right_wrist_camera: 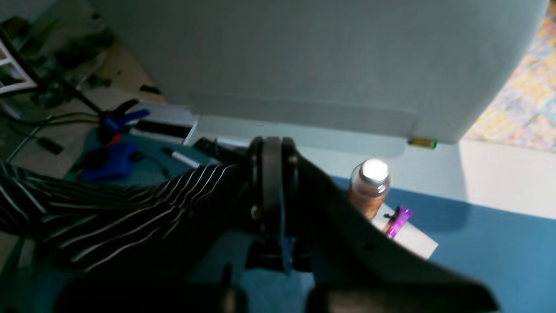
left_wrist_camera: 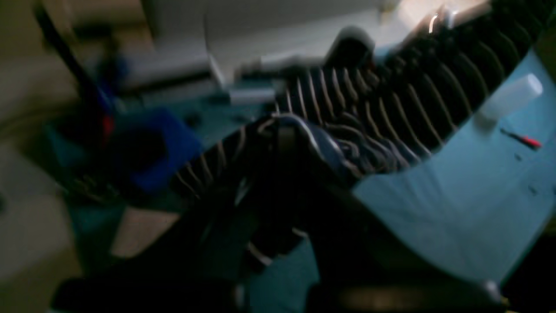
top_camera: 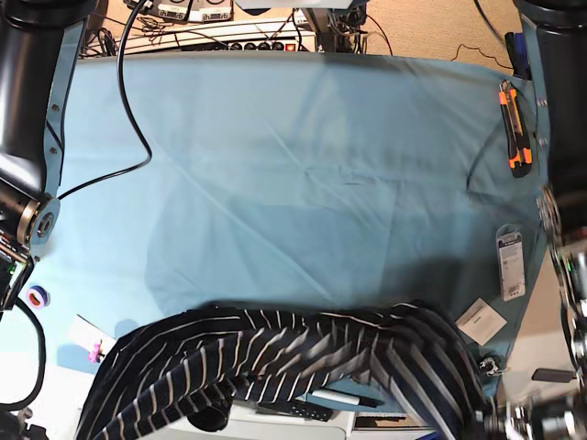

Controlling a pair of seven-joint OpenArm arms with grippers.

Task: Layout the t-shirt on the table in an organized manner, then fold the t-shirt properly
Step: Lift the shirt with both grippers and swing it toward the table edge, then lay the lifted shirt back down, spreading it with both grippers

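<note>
At twelve o'clock in the base view, beyond the work surface, a power strip [top_camera: 243, 43] and tangled cables [top_camera: 353, 23] lie on tan flooring [top_camera: 431, 27]. The right wrist view shows patterned floor [right_wrist_camera: 527, 91] at two o'clock.

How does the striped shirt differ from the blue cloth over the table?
The navy white-striped fabric t-shirt is dark, patterned and bunched into a stretched band at the near edge; the smooth light teal table cloth is pale, plain and spread flat. The cloth is far larger. Both are soft fabric.
</note>
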